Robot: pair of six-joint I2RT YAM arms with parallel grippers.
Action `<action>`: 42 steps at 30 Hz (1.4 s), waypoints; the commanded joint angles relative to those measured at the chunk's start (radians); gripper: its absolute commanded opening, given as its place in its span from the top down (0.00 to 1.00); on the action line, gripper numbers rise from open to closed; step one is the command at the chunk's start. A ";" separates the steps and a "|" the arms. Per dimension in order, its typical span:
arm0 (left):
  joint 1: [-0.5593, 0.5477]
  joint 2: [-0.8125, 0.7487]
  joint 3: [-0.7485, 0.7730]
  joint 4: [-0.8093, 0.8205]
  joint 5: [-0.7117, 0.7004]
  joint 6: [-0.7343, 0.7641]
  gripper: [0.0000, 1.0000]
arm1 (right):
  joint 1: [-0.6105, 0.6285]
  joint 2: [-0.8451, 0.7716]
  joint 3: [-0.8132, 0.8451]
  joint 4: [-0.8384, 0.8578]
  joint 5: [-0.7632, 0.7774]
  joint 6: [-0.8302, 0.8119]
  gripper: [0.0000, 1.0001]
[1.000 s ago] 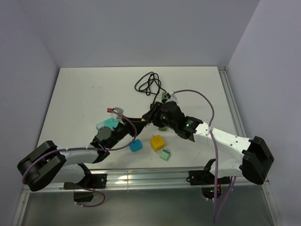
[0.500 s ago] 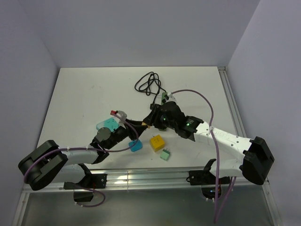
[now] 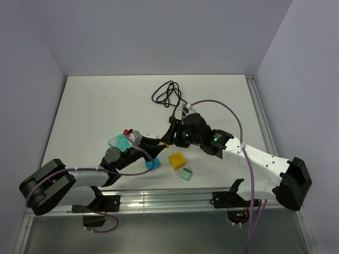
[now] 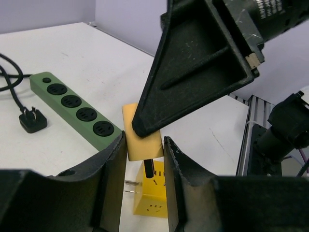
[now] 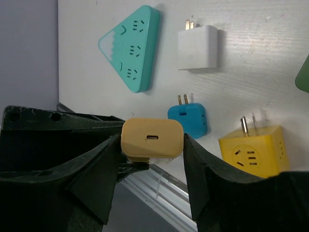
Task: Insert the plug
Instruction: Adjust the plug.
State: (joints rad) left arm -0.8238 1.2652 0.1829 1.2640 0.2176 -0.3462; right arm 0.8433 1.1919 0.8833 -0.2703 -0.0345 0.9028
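Observation:
A tan plug (image 4: 143, 145) is held above the table. My left gripper (image 4: 145, 147) is shut on its sides. My right gripper (image 5: 152, 140) is open around the same plug (image 5: 152, 137), whose USB port faces the right wrist camera. The two grippers meet at mid-table in the top view, left (image 3: 162, 141) and right (image 3: 172, 135). The green power strip (image 4: 72, 104) lies on the table beyond the plug, left of it in the left wrist view, and shows behind the right gripper in the top view (image 3: 184, 109).
A yellow cube adapter (image 3: 177, 160) sits right below the plug (image 4: 152, 203). A blue adapter (image 5: 189, 119), a small green adapter (image 3: 186, 173), a teal triangular socket (image 5: 131, 46) and a white adapter (image 5: 198, 47) lie nearby. A black cable (image 3: 167, 93) coils behind.
Both grippers stay together at the plug. The left wrist has drawn back slightly toward the near left, and the right gripper has edged a little farther down the table.

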 commanded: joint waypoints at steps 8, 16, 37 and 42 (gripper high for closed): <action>-0.008 -0.153 0.000 -0.076 0.135 0.239 1.00 | -0.027 0.026 0.175 -0.193 -0.156 -0.177 0.25; -0.008 -0.181 -0.005 -0.100 0.164 0.273 1.00 | -0.085 -0.006 0.169 -0.213 -0.274 -0.219 0.27; -0.008 -0.128 0.012 -0.084 0.190 0.263 1.00 | -0.108 0.026 0.138 -0.150 -0.455 -0.222 0.41; -0.008 -0.124 0.018 -0.098 0.169 0.265 1.00 | -0.108 0.031 0.140 -0.142 -0.461 -0.226 0.61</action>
State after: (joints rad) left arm -0.8268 1.1301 0.1673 1.1400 0.3756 -0.0914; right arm 0.7265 1.2236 1.0088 -0.4870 -0.4171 0.6781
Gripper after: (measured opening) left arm 0.367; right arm 0.523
